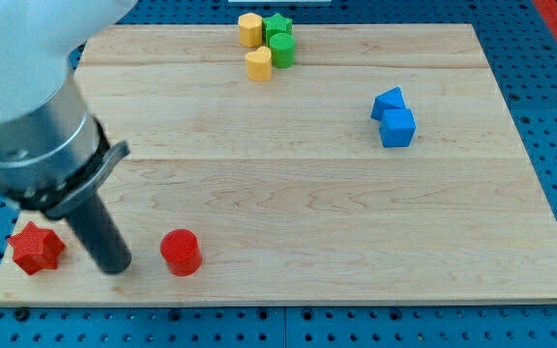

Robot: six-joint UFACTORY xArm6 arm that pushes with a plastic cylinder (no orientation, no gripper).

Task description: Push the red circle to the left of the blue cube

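The red circle (pixel 180 252), a short cylinder, stands near the view's bottom left of the wooden board (pixel 288 174). My tip (pixel 115 268) rests on the board just to the view's left of it, a small gap apart. The blue cube (pixel 397 128) sits at the view's right, touching a second blue block (pixel 388 101) of unclear shape above it. The red circle is far left of and below the blue cube.
A red star block (pixel 35 247) lies at the board's bottom left corner, left of my tip. At the view's top middle a cluster holds a yellow hexagon-like block (pixel 250 29), a yellow heart-like block (pixel 258 64), a green star (pixel 277 23) and a green cylinder (pixel 281 49).
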